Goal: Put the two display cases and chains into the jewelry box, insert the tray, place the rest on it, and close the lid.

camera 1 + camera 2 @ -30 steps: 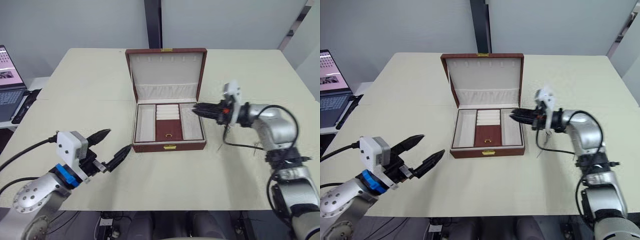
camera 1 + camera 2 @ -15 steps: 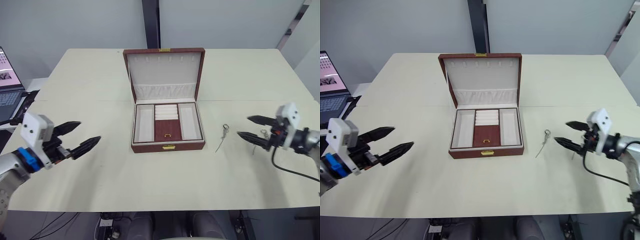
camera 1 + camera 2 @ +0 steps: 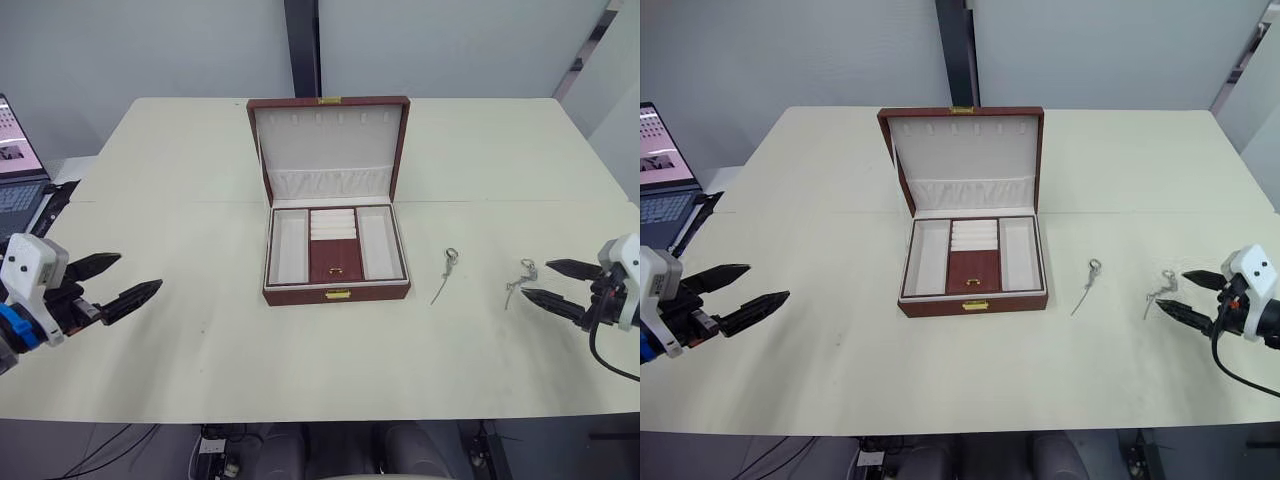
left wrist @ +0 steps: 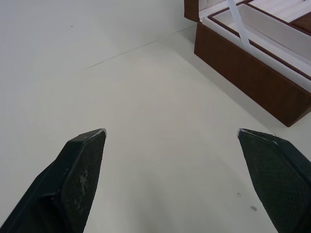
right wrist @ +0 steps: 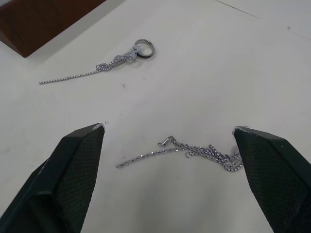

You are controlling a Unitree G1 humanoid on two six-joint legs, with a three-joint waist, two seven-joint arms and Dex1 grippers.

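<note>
The jewelry box (image 3: 336, 292) stands open mid-table with its lid (image 3: 330, 140) upright. Inside sits the tray (image 3: 336, 262), with cream side compartments and a brown middle panel. Two chains lie on the table right of the box: one with a ring (image 3: 445, 272) (image 5: 116, 60), and one loosely bunched (image 3: 520, 278) (image 5: 194, 149). My right gripper (image 3: 536, 279) is open just right of the bunched chain, its tips either side of it and apart from it. My left gripper (image 3: 140, 272) is open and empty at the far left. The display cases are out of view.
A laptop (image 3: 15, 170) sits off the table's left edge. A dark post (image 3: 300, 48) rises behind the table. Bare table surface (image 3: 200, 330) lies between my left gripper and the box, whose brown wall (image 4: 252, 82) faces that gripper.
My right gripper has pulled back from the box's right side to the table's right edge and opened. My left gripper has drawn back to the far left. The chains have not moved.
</note>
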